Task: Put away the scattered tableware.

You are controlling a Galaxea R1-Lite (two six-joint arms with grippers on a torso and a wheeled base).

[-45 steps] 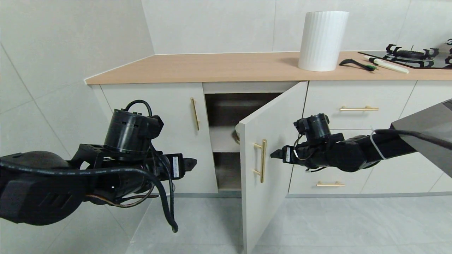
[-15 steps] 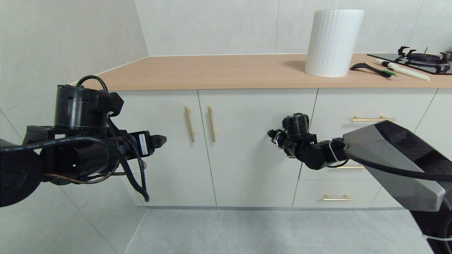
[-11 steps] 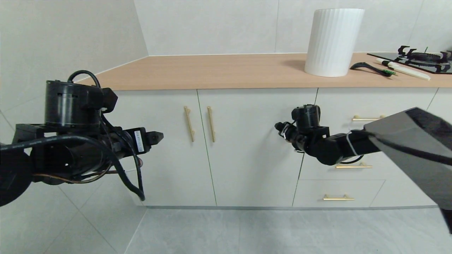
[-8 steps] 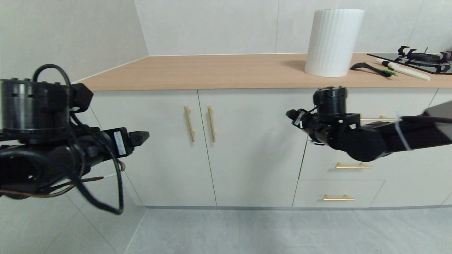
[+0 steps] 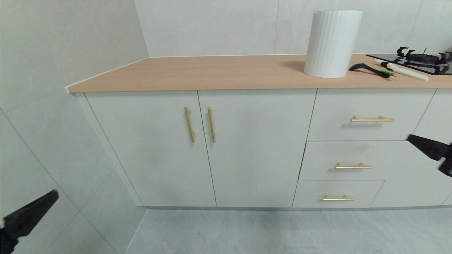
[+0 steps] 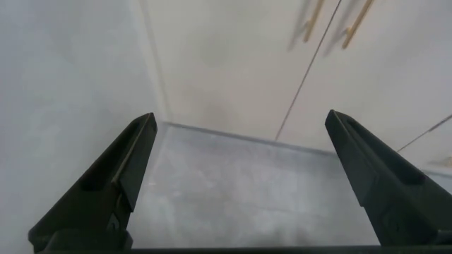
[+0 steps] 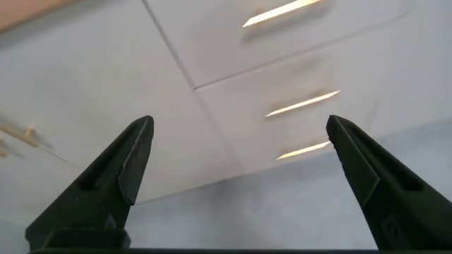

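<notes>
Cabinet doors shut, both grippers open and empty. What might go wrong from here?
1. A black utensil and a long white utensil lie on the counter, so the tidying may end unfinished.
2. Both lie right beside the tall white container; an arm reaching for them might knock it.
3. They sit by the hob; a nudge might push them onto it.

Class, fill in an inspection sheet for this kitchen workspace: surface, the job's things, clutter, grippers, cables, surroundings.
Surface: wooden countertop above pale cupboards.
Job's things: black utensil and white utensil lie side by side on the countertop near the hob; both cupboard doors shut.
Clutter: white ribbed container stands upright, left of the utensils.
Grippers: left gripper open, empty, above the floor; right gripper open, empty, facing the drawers.
Cables: nothing seen.
Surroundings: tiled wall; drawers shut.
</notes>
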